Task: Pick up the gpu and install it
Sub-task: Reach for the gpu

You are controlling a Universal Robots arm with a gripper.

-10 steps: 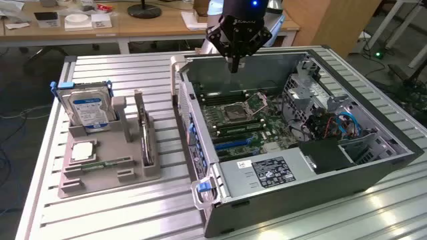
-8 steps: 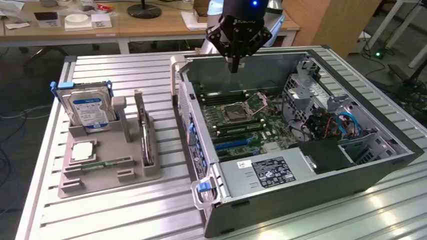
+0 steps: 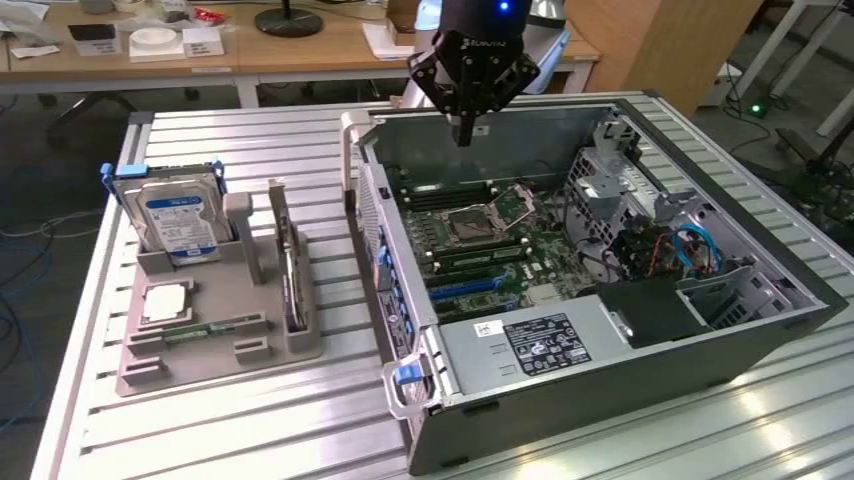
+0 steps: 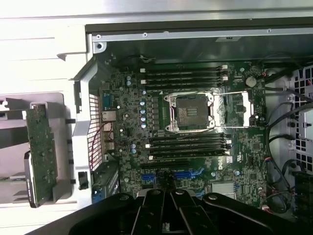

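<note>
The gpu [image 3: 287,268] [image 4: 41,149] stands on its long edge in a slot of a grey holder [image 3: 254,352], outside the computer case [image 3: 641,375] and just beside the case's side wall on the exterior view's left. Nothing grips it. It is well apart from the end effector [image 3: 465,138] [image 4: 171,195], which hangs over the open case near its far wall, with that side wall between the two. The end effector's fingers are pressed together and hold nothing. In the wrist view the card shows as a greenish board past the case's perforated wall, while the dark fingers point down at the motherboard [image 3: 514,250] [image 4: 195,156]. In the same holder, farther from the case than the gpu, a hard drive [image 3: 174,222] with a blue and white label stands upright, a square processor chip [image 3: 167,300] lies flat, and a narrow memory stick [image 3: 200,328] lies along the holder's near part. Inside the case the motherboard carries an open processor socket [image 3: 470,225] [image 4: 190,111] flanked by rows of memory slots, and blue slots [image 4: 188,174] sit closest to the fingers in the wrist view. A labelled power supply [image 3: 527,345] fills the case's near corner. Case and holder both rest on a slatted metal bench [image 3: 267,430].
</note>
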